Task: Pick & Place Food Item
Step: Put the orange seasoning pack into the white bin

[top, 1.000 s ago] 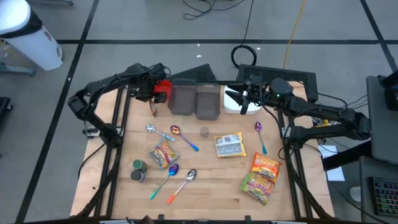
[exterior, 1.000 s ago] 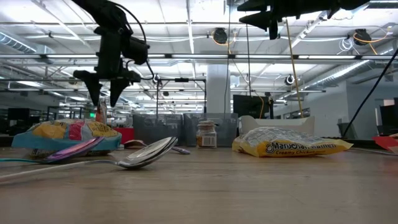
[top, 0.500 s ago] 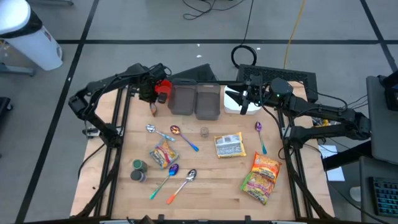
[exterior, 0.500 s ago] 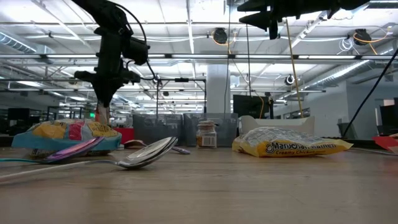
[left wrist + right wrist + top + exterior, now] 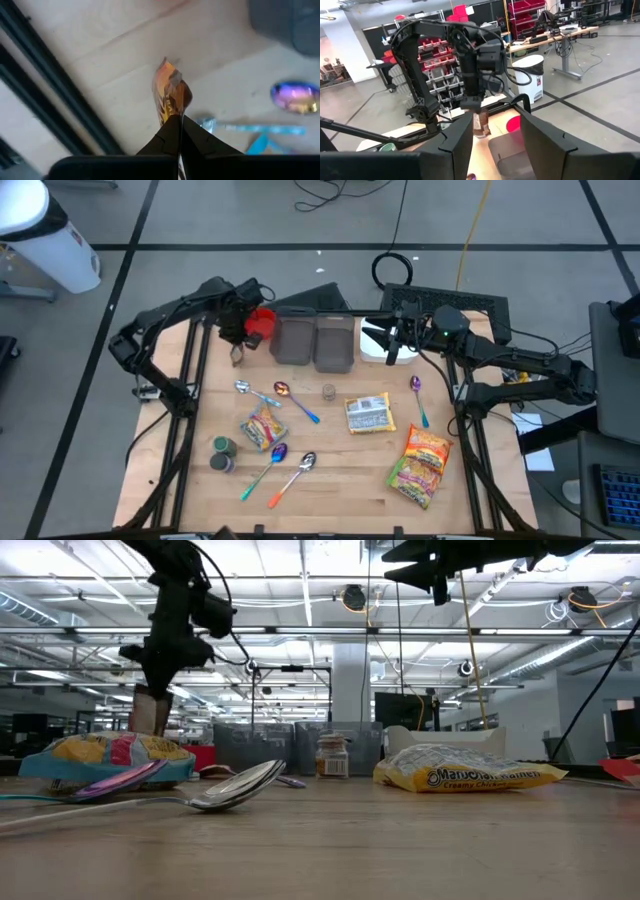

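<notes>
Pinched between the closed fingers of the left gripper point(image 5: 177, 131), a small orange snack packet point(image 5: 170, 97) is held clear of the table point(image 5: 330, 480) at its ten o'clock corner, while the half-parted, empty right gripper point(image 5: 492, 131) is parked above the white bowl point(image 5: 378, 345) at one o'clock.

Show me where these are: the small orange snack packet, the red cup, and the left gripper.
small orange snack packet point(image 5: 171, 97), left wrist view, middle of its wrapper.
red cup point(image 5: 263, 321), high view, its rim.
left gripper point(image 5: 178, 131), left wrist view, between its shut fingertips.
</notes>
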`<state>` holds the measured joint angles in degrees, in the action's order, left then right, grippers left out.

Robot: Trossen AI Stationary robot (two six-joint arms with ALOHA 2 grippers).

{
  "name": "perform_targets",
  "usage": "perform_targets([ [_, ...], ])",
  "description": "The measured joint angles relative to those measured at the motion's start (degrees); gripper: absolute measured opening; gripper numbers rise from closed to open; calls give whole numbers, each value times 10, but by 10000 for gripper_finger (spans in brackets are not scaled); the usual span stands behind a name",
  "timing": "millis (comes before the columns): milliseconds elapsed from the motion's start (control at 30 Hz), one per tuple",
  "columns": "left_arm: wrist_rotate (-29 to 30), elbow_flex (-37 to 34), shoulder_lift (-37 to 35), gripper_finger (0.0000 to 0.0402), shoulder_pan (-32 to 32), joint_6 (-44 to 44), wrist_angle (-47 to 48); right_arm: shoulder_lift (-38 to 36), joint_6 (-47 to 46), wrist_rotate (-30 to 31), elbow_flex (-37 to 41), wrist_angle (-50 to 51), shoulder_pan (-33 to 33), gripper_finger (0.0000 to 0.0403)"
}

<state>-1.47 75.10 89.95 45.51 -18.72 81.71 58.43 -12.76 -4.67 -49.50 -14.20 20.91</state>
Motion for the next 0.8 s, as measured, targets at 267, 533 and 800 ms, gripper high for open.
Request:
perform_targets([
  [267,-3,148,0,3,3,79,82,0,4,1,0,-16,0,155],
  [533,-21,338,-1,3,-2,171,83,0,4,1,0,-48,0,155],
  [800,-71,448,-1,3,-15,229,83,0,18,-1,0,-83,2,155],
])
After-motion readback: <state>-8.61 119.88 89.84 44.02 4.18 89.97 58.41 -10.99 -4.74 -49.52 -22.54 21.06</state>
